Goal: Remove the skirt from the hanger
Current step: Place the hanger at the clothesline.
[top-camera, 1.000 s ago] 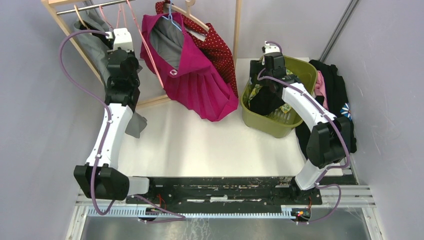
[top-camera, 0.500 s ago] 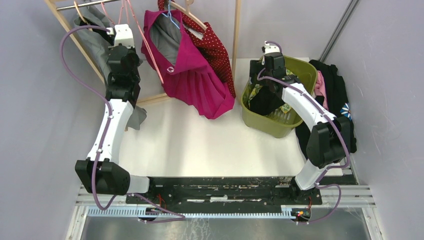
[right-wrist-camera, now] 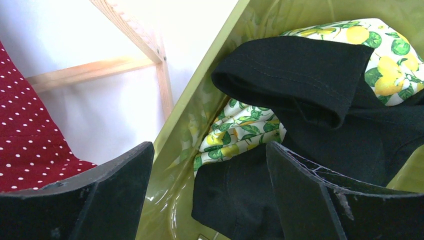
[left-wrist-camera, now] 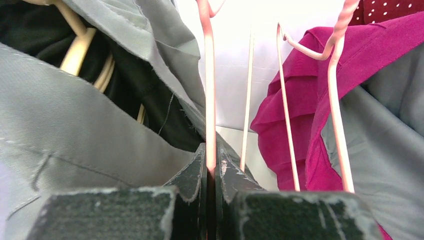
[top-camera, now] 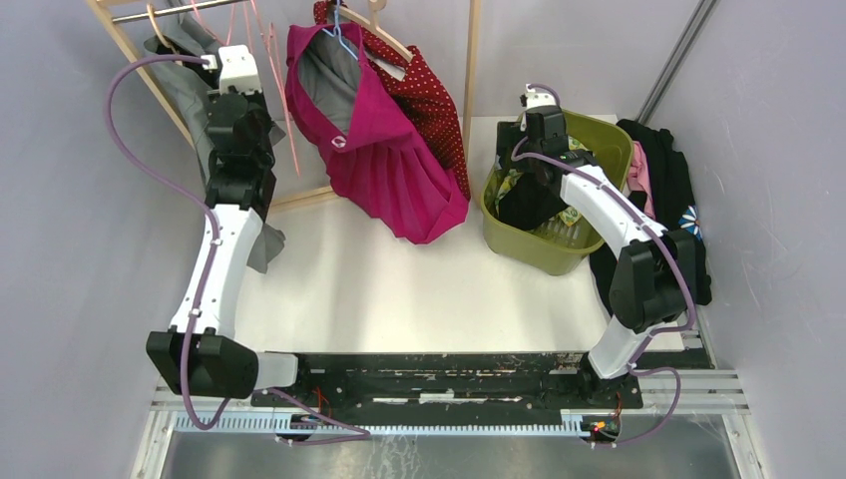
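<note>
Left wrist: L gripper (left-wrist-camera: 211, 160) clamped tight on pink hanger (left-wrist-camera: 209, 90) wire, skirt (left-wrist-camera: 270, 130) at 3 o'clock. R gripper (right-wrist-camera: 209, 150) spread wide, empty, over basket (right-wrist-camera: 235, 55).

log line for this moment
left gripper: shut on pink hanger | right gripper: open above green basket | magenta skirt: hanging on rack

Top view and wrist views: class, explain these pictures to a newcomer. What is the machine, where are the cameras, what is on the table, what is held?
Two robot arms are bolted to a table. The wide picture looks down from behind them; the other two come from wrist cameras. On the table: a wooden rack holding a magenta skirt, a green basket of clothes. The jaws of the left arm are shut on a pink hanger wire; those of the right arm stand open over the basket.
</note>
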Controlling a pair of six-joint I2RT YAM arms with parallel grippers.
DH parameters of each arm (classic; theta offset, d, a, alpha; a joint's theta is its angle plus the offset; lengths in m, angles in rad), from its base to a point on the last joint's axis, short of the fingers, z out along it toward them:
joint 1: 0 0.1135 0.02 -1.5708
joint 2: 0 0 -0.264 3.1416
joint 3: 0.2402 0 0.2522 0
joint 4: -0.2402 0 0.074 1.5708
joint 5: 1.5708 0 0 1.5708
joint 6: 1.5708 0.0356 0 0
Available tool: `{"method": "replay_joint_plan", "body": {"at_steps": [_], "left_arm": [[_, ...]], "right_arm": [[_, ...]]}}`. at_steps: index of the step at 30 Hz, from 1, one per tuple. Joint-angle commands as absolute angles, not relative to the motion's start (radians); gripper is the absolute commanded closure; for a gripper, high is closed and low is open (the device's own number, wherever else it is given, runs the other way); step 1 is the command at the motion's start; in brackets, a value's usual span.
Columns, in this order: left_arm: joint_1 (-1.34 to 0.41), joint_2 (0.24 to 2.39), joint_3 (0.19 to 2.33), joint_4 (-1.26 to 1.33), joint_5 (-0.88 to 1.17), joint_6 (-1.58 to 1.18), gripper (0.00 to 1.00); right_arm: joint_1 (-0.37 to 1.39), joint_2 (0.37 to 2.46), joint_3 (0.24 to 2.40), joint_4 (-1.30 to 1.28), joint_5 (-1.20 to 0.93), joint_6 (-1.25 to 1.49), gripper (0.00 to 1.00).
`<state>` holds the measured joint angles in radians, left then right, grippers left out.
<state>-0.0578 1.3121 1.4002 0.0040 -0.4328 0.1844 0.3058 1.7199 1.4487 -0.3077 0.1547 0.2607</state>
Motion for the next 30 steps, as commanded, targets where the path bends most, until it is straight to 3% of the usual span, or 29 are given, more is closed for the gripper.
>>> {"method": "replay_joint_plan", "body": {"at_steps": [1,12,23,26,30], "left_arm": [[-0.054,1.351,1.435,0.074,-0.394,0.183,0.97],[-0.052,1.484,1.515,0.113,-0.386,0.177,0.97],[-0.018,1.469,1.409,0.081,-0.391,0.129,0.96],[-0.012,1.445,1.401,0.068,-0.405,0.13,0.73],[-0.012,1.417,1.406,0.061,-0.406,0.132,0.56]], "right_arm": [[0.308,1.717,1.452,-0.262,0.153,0.262,0.12],[0.308,1.713,1.451,-0.266,0.163,0.241,0.12],[0.306,1.716,1.442,-0.265,0.162,0.241,0.12],[0.307,1.712,1.434,-0.264,0.163,0.239,0.12],[0.307,1.706,1.428,-0.26,0.158,0.243,0.12]]}}
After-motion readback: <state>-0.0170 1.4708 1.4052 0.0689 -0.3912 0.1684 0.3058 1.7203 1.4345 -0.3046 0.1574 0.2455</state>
